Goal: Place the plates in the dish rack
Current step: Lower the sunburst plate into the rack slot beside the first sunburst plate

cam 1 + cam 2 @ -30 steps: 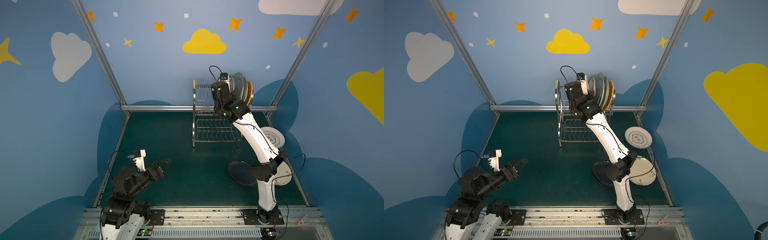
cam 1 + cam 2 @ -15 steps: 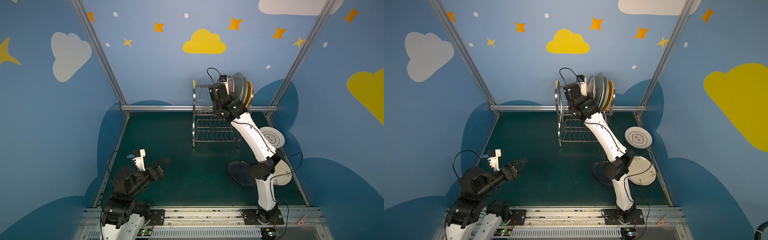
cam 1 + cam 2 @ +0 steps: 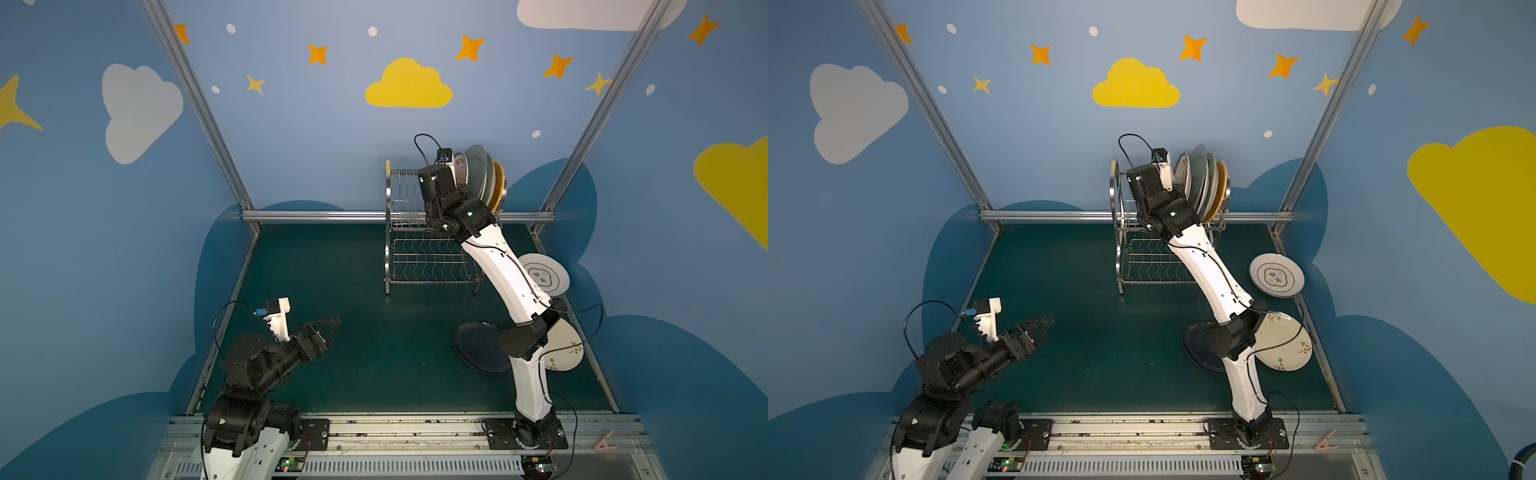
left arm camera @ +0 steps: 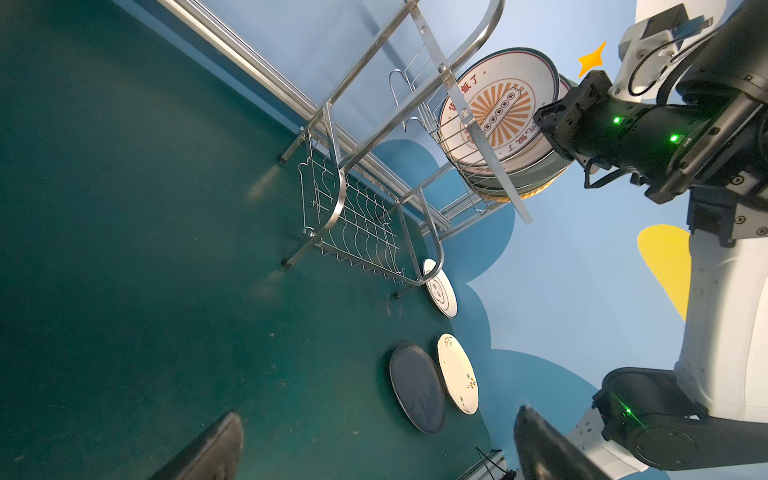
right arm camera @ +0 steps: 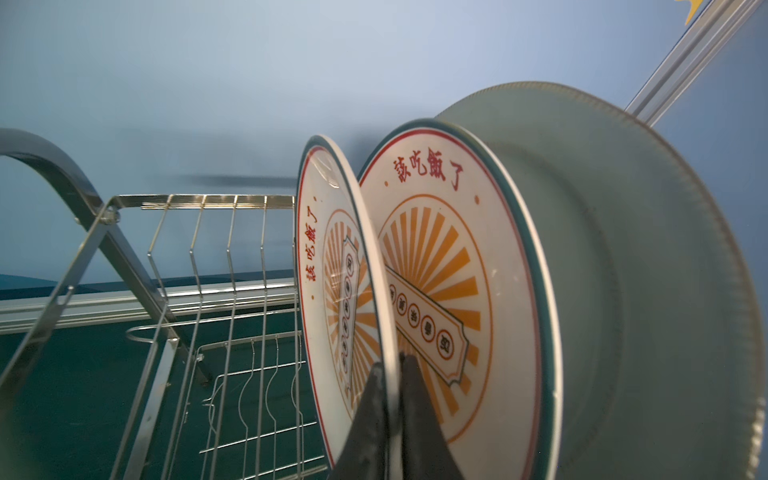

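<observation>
Up front the left gripper (image 3: 332, 323) sits wide open, idle. Black plate (image 3: 478, 351), floral plate (image 3: 567, 353) and ringed plate (image 3: 545, 280) lie flat on the tabletop (image 3: 353, 270), 3 to go. At the back, the right gripper (image 5: 392, 365) pinches the rim of a sunburst plate (image 5: 332, 270) standing in the dish rack's (image 3: 388, 249) top tier. Looks like release time: open up, back straight out.

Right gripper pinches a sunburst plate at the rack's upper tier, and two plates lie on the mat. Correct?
No: three plates lie on the mat, seen in both top views: black plate, floral plate, ringed white plate. The right gripper does pinch the sunburst plate at the rack's upper tier.
</observation>
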### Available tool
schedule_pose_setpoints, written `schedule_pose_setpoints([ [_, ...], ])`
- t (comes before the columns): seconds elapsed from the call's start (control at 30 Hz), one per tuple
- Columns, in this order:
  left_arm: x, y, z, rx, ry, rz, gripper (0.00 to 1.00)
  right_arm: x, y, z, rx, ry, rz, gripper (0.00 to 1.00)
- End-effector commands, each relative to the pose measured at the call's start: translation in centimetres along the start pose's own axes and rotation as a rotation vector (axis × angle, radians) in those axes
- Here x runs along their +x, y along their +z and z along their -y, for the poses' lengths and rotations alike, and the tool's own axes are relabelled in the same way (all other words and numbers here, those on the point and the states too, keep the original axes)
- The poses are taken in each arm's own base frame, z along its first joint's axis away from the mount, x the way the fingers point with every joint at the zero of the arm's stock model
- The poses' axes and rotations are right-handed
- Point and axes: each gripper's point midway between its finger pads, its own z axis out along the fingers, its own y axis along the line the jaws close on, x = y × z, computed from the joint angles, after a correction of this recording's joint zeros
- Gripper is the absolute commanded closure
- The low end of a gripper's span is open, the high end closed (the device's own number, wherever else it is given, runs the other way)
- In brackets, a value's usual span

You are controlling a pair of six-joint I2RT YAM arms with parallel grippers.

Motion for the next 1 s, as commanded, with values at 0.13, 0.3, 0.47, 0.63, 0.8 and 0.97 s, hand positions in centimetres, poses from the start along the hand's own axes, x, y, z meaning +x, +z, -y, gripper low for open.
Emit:
schedule_pose_setpoints([
  [0.13, 0.0, 0.3, -0.1, 0.008, 0.001, -0.003, 0.0, -0.4, 0.1, -1.2, -0.036, 0.024, 0.017, 0.85],
  [0.3, -0.1, 0.3, -0.1, 0.008, -0.001, -0.001, 0.0, -0.1, 0.2, -1.2, -0.04, 0.017, 0.005, 0.85],
  [0.47, -0.1, 0.4, -0.2, 0.008, -0.005, -0.003, 0.0, -0.2, -0.1, -1.1, -0.052, 0.013, 0.001, 0.79],
  [0.63, -0.1, 0.3, -0.2, 0.008, -0.008, -0.002, 0.0, -0.6, -0.7, -0.4, -0.059, 0.02, 0.002, 0.73],
  [0.8, -0.2, 0.3, -0.2, 0.009, -0.007, 0.001, 0.0, -1.1, -1.2, 0.0, -0.071, 0.02, 0.01, 0.66],
  [0.97, -0.2, 0.3, -0.2, 0.008, -0.007, 0.001, 0.0, -1.7, -1.8, 0.5, -0.084, 0.026, 0.019, 0.59],
])
